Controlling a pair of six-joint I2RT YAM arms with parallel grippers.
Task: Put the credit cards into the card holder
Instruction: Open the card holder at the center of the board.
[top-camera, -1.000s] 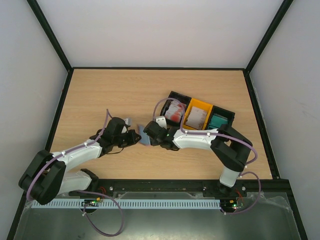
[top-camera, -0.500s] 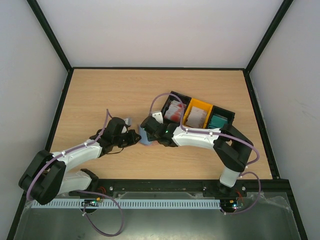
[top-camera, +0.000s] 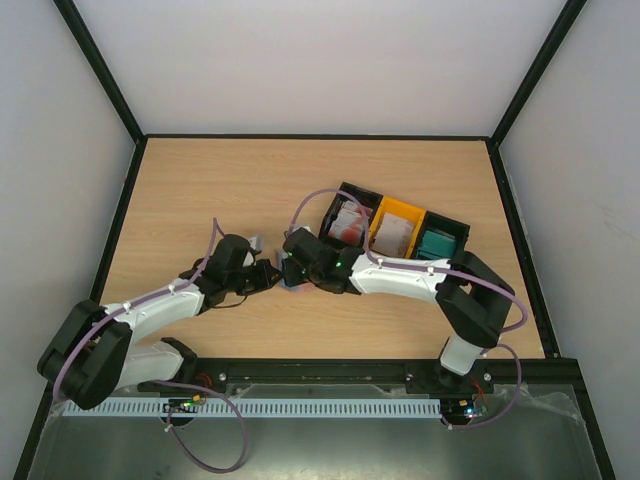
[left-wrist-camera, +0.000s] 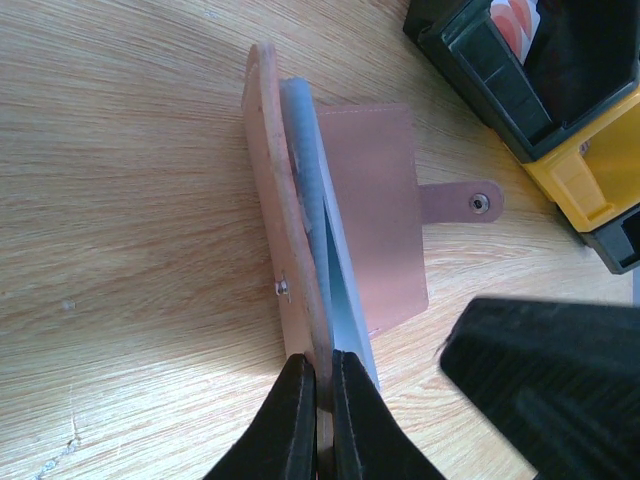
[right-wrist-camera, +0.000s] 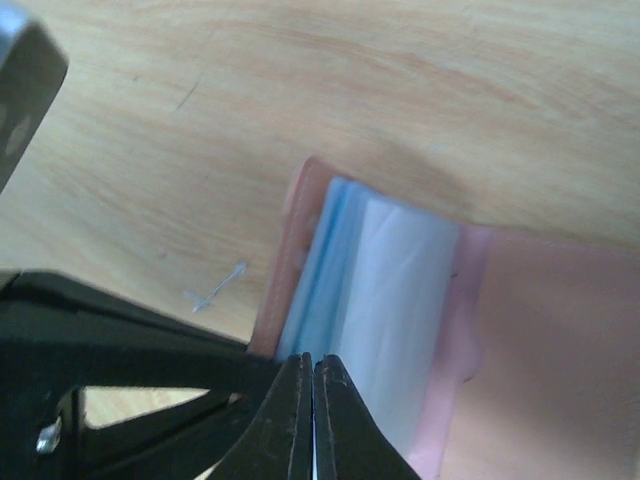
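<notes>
Bottom centre, left wrist view: left gripper (left-wrist-camera: 319, 378) clamps card holder (left-wrist-camera: 372, 200); right gripper (right-wrist-camera: 312, 400) shut at its pale blue sleeves, no card held; cards best fed edge-on, slowly.

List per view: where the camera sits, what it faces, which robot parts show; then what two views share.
Top external: above and behind the bases, facing down at the table; both arms show.
Left wrist: on the left arm, facing along the left pincer, shut on the card holder.
Right wrist: on the right arm, facing along the right pincer, shut at the card holder's pale sleeves.
Shared: both wrist views show the card holder.
</notes>
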